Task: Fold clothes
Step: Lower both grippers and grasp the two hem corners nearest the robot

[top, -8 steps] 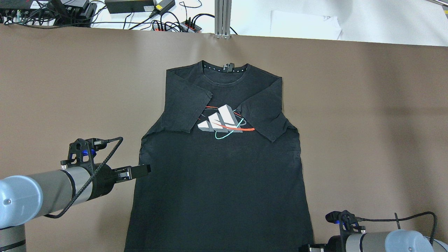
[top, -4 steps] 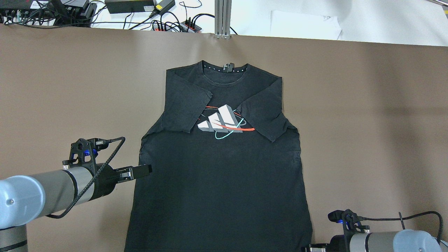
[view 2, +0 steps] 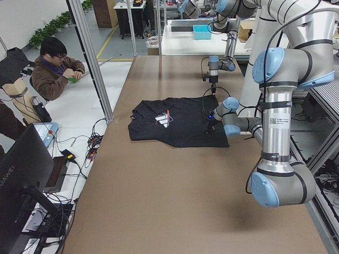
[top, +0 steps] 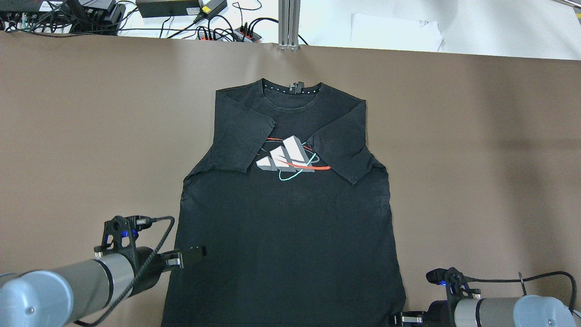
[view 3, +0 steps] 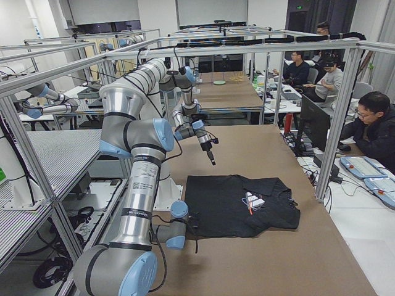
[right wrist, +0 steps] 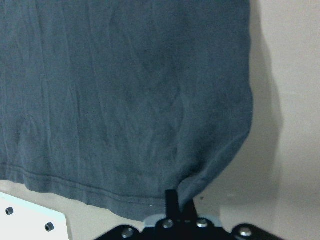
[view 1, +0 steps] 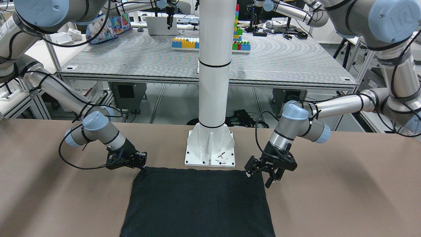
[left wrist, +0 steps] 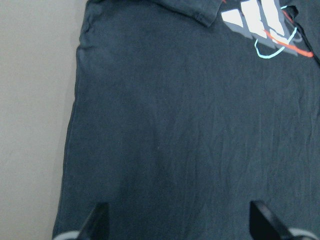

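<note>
White pole (view 1: 214,82) on its base plate (view 1: 210,154) atop the brown counter (view 1: 345,184), toy blocks (view 1: 187,42) behind, people (view 3: 375,123) sitting nearby.

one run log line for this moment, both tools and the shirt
task: fold clothes | shirt: flat, sleeves folded in | left tool: open over shirt side edge | right tool: shut on hem corner

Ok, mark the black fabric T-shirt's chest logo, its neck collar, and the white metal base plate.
Grey-and-white chest logo (top: 285,157), overhead view, middle bar.
Black neck collar (top: 290,107), overhead view, front rim.
White metal base plate (view 1: 200,158), front-facing view, flat front part.
</note>
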Robot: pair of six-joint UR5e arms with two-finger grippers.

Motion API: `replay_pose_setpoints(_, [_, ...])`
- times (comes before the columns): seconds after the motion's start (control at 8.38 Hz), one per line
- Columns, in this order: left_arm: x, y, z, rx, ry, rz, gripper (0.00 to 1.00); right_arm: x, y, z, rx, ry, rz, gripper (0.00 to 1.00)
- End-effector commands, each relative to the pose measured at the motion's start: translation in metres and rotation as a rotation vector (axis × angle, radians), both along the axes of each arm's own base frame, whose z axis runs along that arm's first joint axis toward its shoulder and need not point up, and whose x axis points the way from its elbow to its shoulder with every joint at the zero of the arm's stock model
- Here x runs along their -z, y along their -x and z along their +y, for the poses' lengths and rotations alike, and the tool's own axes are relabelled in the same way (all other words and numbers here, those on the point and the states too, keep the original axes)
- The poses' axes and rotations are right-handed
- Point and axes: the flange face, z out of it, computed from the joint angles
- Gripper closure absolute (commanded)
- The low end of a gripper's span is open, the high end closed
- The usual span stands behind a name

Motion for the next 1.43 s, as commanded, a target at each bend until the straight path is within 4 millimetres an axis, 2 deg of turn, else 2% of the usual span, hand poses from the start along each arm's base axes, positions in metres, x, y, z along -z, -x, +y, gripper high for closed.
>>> replay_pose_setpoints(0.0, [-0.051,-0.015,0.057,-0.016,-0.029,-0.006,0.0,0.002,-0.003,-0.006,-0.016,-0.009,-0.015,1.0])
replay_pose_setpoints(0.12, [-0.065,-0.015,0.068,-0.02,-0.041,0.005,0.0,0.003,-0.003,-0.006,-0.017,-0.01,-0.018,1.0])
replay_pose_setpoints(0.24, [-0.075,-0.025,0.079,-0.009,-0.057,-0.015,0.0,0.003,-0.003,-0.006,-0.016,-0.01,-0.018,1.0])
replay_pose_setpoints(0.6, [-0.089,-0.049,0.123,-0.025,-0.091,-0.045,0.0,0.002,-0.003,-0.006,-0.019,-0.01,-0.016,1.0])
replay_pose_setpoints(0.84, [-0.089,-0.051,0.13,-0.033,-0.093,-0.044,0.0,0.003,-0.003,-0.006,-0.019,-0.011,-0.019,1.0])
replay_pose_setpoints(1.31, [-0.096,-0.052,0.13,-0.032,-0.095,-0.059,0.0,0.003,-0.003,-0.006,-0.019,-0.011,-0.019,1.0])
